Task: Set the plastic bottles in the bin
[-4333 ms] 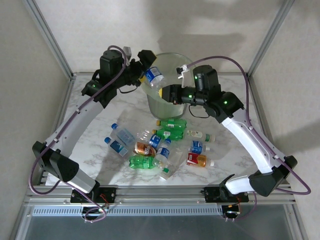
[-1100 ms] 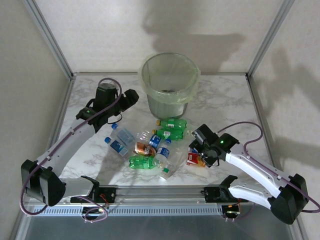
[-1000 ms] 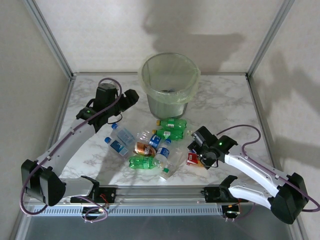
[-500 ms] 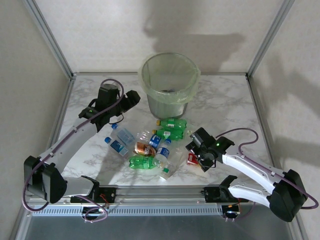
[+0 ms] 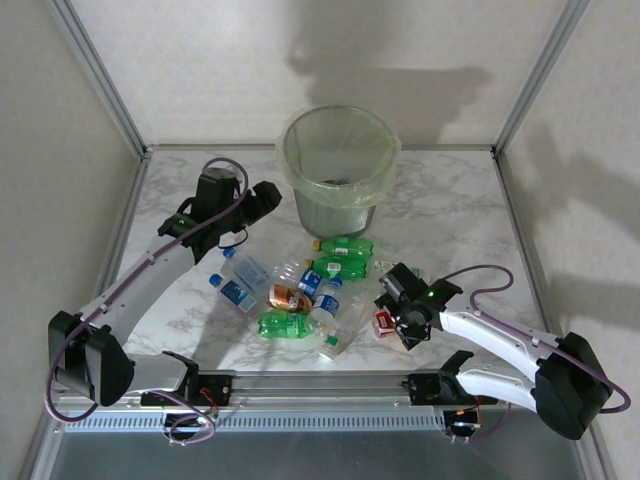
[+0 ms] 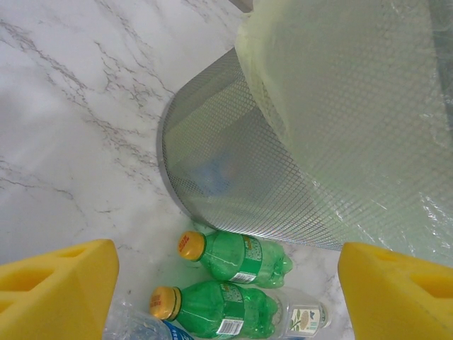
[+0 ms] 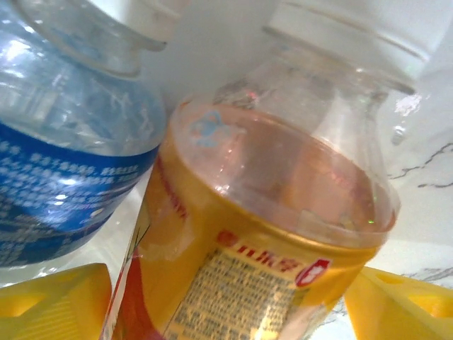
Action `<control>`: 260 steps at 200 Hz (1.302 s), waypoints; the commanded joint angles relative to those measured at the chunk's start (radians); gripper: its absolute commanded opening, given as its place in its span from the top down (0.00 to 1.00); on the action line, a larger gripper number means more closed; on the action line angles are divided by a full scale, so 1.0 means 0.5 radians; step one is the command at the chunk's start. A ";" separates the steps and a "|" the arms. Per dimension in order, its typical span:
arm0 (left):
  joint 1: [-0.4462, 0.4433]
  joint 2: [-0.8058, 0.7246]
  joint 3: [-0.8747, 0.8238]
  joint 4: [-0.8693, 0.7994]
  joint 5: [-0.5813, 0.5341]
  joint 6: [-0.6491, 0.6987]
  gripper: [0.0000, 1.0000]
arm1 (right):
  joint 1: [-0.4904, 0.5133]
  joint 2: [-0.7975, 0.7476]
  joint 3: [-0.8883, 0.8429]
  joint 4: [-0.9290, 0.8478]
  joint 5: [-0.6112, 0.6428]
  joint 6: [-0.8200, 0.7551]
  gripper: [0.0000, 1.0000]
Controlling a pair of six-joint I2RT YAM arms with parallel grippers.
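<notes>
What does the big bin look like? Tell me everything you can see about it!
The bin is a round grey pail of fine metal mesh. A see-through pale green bag lines it and folds over its rim. It stands upright at the far middle of the marble table. A blue shape shows blurrily through the mesh. Two green bottles lie by its base.

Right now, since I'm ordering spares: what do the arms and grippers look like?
The left arm and right arm have white links, black joints, green lights and looping purple cables. The left gripper and right gripper are black with yellow finger pads.
</notes>
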 commanded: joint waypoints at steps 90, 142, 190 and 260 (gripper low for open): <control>-0.013 0.051 0.069 0.004 0.038 0.039 0.20 | -0.030 0.177 0.021 0.037 0.093 -0.139 0.45; -0.013 0.040 0.061 0.001 0.028 0.037 0.20 | -0.023 0.087 0.118 -0.151 0.157 -0.163 0.50; -0.013 0.012 0.017 0.032 0.028 0.010 0.20 | -0.012 -0.013 0.385 -0.453 0.360 -0.224 0.52; -0.016 0.062 0.080 0.025 0.061 0.006 0.21 | -0.009 -0.096 1.027 -0.700 0.761 -0.481 0.52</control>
